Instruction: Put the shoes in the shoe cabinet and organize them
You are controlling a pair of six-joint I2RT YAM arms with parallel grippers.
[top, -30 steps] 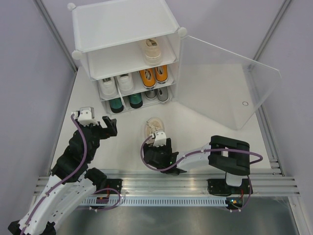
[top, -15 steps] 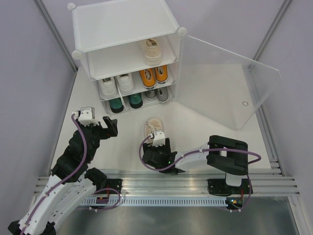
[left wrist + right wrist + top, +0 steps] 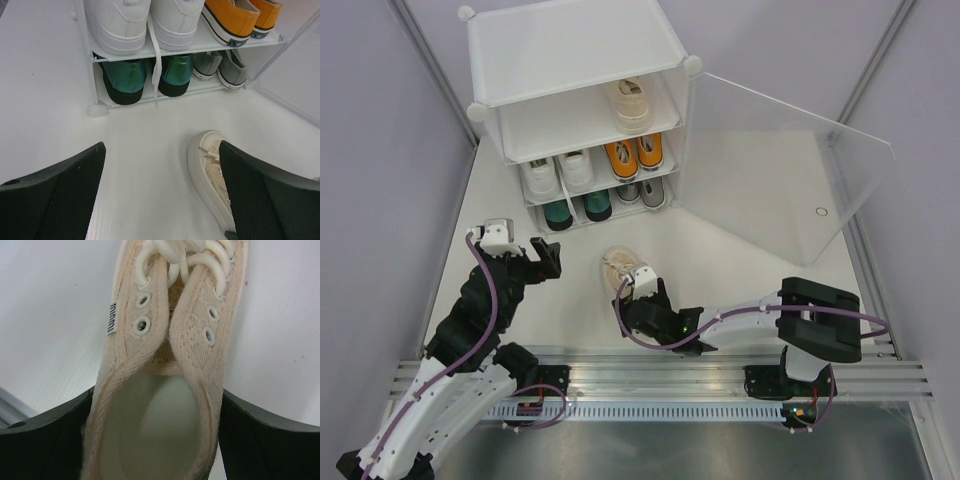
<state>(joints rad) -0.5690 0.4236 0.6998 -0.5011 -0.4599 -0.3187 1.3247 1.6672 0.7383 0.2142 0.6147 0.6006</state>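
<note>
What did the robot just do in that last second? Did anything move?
The right gripper closed on the beige shoe and dragged it leftward, toe turning toward the upper left; its elbow swung out right. The left gripper, open, the shoe cabinet and its shelved shoes stayed put.

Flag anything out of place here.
One beige shoe lies skewed on the table before the cabinet, its heel in the right pincer. Its mate sits alone on the top shelf.
</note>
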